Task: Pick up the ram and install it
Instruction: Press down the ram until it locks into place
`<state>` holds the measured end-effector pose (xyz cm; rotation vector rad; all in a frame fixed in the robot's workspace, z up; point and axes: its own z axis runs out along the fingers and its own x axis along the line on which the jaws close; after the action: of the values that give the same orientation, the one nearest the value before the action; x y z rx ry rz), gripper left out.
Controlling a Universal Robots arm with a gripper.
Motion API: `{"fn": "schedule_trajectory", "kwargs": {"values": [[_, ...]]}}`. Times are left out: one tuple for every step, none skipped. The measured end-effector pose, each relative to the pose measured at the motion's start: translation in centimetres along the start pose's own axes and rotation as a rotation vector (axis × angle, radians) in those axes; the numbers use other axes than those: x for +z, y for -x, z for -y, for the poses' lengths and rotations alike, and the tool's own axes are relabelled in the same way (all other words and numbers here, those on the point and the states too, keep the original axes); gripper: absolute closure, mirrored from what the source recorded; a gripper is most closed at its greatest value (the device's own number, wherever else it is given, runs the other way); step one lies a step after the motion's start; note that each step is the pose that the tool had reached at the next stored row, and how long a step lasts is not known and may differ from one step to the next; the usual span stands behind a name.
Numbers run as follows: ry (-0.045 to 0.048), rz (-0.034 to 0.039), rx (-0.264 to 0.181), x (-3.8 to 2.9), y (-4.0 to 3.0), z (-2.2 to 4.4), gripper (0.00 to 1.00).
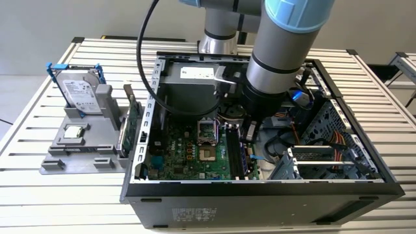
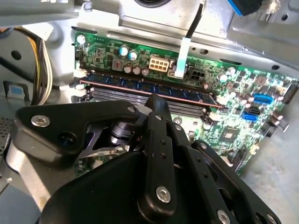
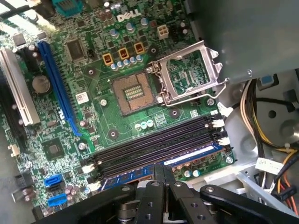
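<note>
At the tip of the black linkage end effector [image 2: 156,100]: it's right on the top edge of the ram [image 2: 117,83], about mid-length. The ram is a long, thin dark circuit-board stick with a row of chips. It stands upright on edge in the memory slot closest to the board edge, and in the first wrist view it shows as a blue strip [image 3: 131,175] running under the tip.

- Can't tell if the end effector is pinching the stick or just bearing down on it. Also can't tell if the stick is fully seated or if the latches are closed.
- Just beyond: the empty black memory slots [image 3: 154,142], parallel to the stick.
- Further: the open square CPU socket [image 3: 133,93] with its metal frame flipped up, on the big green motherboard [image 3: 100,123].
- Farthest, outside the black metal PC case [image 1: 260,192]: a green expansion card [image 1: 132,122] upright in a grey plastic fixture [image 1: 78,156] on the slatted metal bench [image 1: 65,195].

Handling, my read: the stick is light, stiff along its length and thin, so it's easy to cock sideways. Chips and edge contacts are fragile. Grip the flat faces near the top edge, centred, and keep any load straight down into the slot.
</note>
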<state>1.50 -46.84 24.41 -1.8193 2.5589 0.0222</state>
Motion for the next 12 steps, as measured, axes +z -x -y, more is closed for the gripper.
{"fn": "schedule_trajectory", "kwargs": {"values": [[0.0002,-0.0001,-0.013,0.00,0.00,0.00,1.00],[0.0003,-0.0003,-0.025,0.00,0.00,0.01,1.00],[0.0004,-0.0004,-0.038,0.00,0.00,0.01,1.00],[0.0005,-0.0005,-0.051,0.00,0.00,0.01,1.00],[0.0006,-0.0007,-0.064,0.00,0.00,0.01,1.00],[0.0008,-0.0008,-0.077,0.00,0.01,0.02,1.00],[0.0008,-0.0010,-0.089,0.00,0.01,0.02,1.00],[0.0010,-0.0011,-0.102,0.00,0.01,0.02,1.00],[0.0012,-0.0012,-0.115,0.00,0.01,0.02,1.00],[0.0013,-0.0014,-0.128,0.00,0.01,0.03,1.00],[0.0014,-0.0014,-0.141,0.00,0.01,0.03,1.00],[0.0015,-0.0016,-0.154,0.00,0.01,0.04,1.00]]}}
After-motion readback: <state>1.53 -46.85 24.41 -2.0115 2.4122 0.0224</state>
